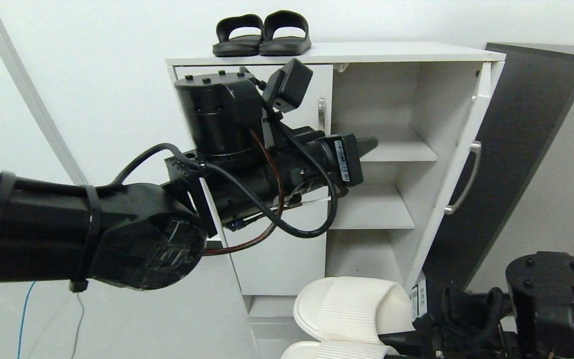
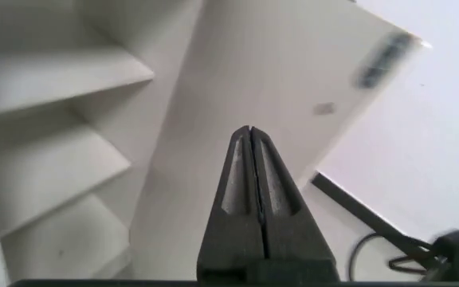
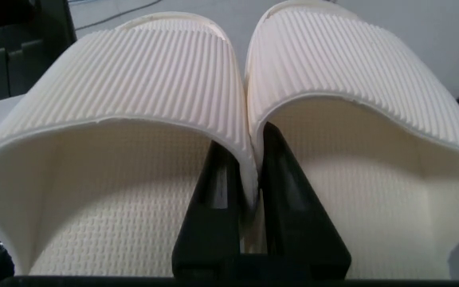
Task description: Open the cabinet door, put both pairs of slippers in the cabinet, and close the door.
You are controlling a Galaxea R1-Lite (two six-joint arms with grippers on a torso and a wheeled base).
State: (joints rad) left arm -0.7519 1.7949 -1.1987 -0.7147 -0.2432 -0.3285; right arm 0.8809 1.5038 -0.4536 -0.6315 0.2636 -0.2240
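Head view first: the cabinet [image 1: 391, 52] stands with its door [image 1: 466, 149] partly open, shelves [image 1: 381, 212] showing inside, and the black slippers [image 1: 262, 35] sit on top of the cabinet near its front edge. The left gripper [image 1: 368, 144] hovers right at the cabinet's opening, while the white slippers [image 1: 349, 309] hang low in front of the cabinet's base. Left wrist view: fingers pressed together, nothing between them, cabinet shelves just beyond. Right wrist view: the right gripper [image 3: 249, 203] is clamped on only the two touching inner walls of the white pair. Risky, I'd say: that thin pinch could let one slipper slide out on the lift, and the left arm moving across the cabinet's mouth could block or bump the pair going in.
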